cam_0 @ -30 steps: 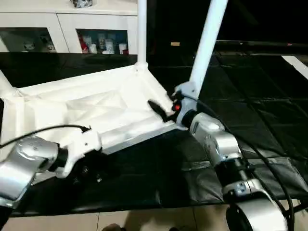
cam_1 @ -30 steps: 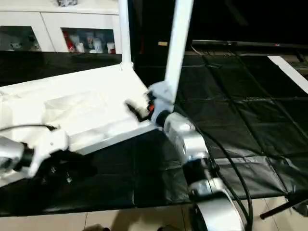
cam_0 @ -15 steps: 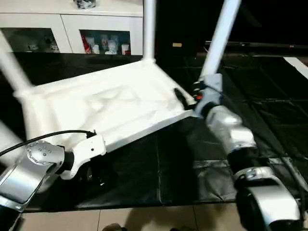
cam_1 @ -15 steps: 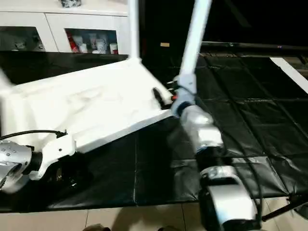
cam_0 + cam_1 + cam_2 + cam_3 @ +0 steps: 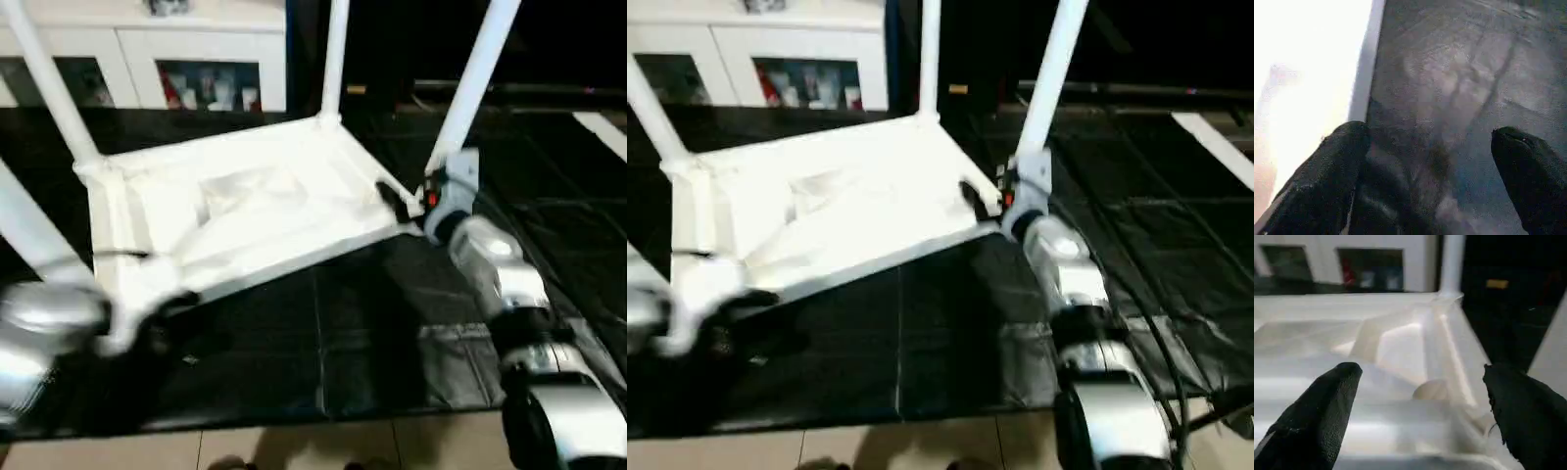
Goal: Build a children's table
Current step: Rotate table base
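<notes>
- Left gripper (image 5: 1435, 161): fingers spread wide, nothing between them but black mat (image 5: 1474, 73); hangs off the table top's near-left corner, with the white edge just beside one finger (image 5: 1332, 161).
- In the head views, left arm blurred at the near-left of the mat, apart from the top (image 5: 245, 206), not gripping it.
- Top upside down on the mat, ribbed underside up, its long axis from near-left to far-right, skewed to the mat's edges.
- Four legs standing up from the corners: near-left leg (image 5: 29, 230), far-left leg (image 5: 49, 88), far-right leg (image 5: 335, 59), near-right leg (image 5: 480, 83).
- Right gripper (image 5: 1420, 396): fingers spread wide, empty, pointing over the top's near-right corner; a round socket boss (image 5: 1431, 390) between them and a little ahead.
- Right gripper (image 5: 411, 201) nearer to the work than the left: just beside the base of the near-right leg, probably touching the rim there, though contact cannot be told.
- Next move judged to depend on that corner: rim lies straight ahead of the right fingers, so a short advance and a closing would take it.
- Compared with a second ago: left fingers now opened from about half shut; right fingers spread as before; table turned and lying more to the right of the mat, left legs now in sight.
</notes>
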